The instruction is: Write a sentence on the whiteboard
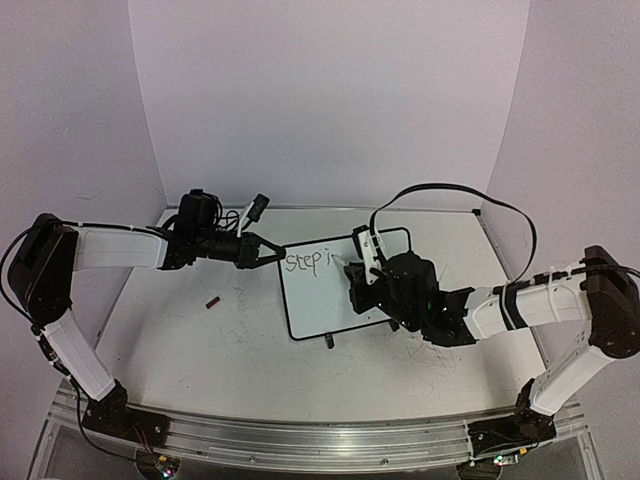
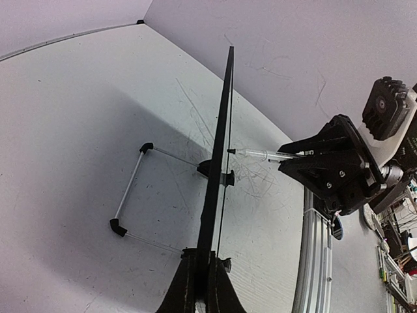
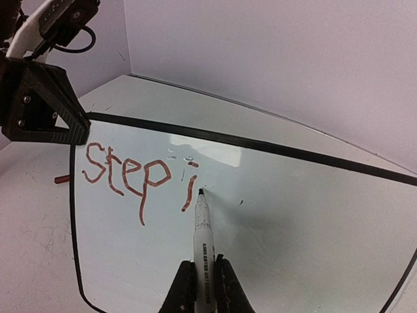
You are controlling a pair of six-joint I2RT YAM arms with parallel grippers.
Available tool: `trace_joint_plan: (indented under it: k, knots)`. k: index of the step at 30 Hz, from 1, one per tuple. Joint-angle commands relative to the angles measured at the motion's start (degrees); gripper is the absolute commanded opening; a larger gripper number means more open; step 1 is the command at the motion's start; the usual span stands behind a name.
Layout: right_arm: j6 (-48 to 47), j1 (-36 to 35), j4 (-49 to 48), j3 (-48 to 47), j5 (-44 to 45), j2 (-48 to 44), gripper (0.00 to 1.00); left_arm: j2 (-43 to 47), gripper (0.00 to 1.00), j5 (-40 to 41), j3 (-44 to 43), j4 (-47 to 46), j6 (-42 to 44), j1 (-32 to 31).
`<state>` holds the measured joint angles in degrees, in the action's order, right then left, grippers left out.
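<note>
The whiteboard [image 1: 325, 300] stands tilted on the table, black-framed; it fills the right wrist view [image 3: 300, 228] and shows edge-on in the left wrist view [image 2: 220, 150]. The sentence [image 3: 130, 175] reads "step i" in red-brown strokes near the board's top left [image 1: 305, 262]. My left gripper [image 1: 272, 252] [image 2: 202, 261] is shut on the board's left edge. My right gripper [image 3: 203, 270] [image 1: 364, 280] is shut on a white marker [image 3: 202, 235] [image 2: 260, 154]. The marker's dark tip rests on the board just right of the "i".
A small red cap [image 1: 213, 301] [image 3: 62, 178] lies on the table left of the board. The board's wire stand with black ends [image 2: 130, 189] sits behind it, and a black foot [image 1: 330, 341] at its near edge. Purple walls enclose the table.
</note>
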<state>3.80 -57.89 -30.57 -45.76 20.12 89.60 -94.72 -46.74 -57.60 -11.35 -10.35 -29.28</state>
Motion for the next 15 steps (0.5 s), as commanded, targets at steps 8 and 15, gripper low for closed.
trace_joint_plan:
  k: [8,15]
  knots:
    - [-0.8,0.7,-2.4,-2.8,1.1,1.1,0.0,2.1,0.0,1.6,-0.4,0.0,1.5,0.3]
    - [-0.1,0.7,-1.6,-2.8,1.1,1.6,0.0,2.3,0.0,1.6,-0.5,0.2,1.5,0.3]
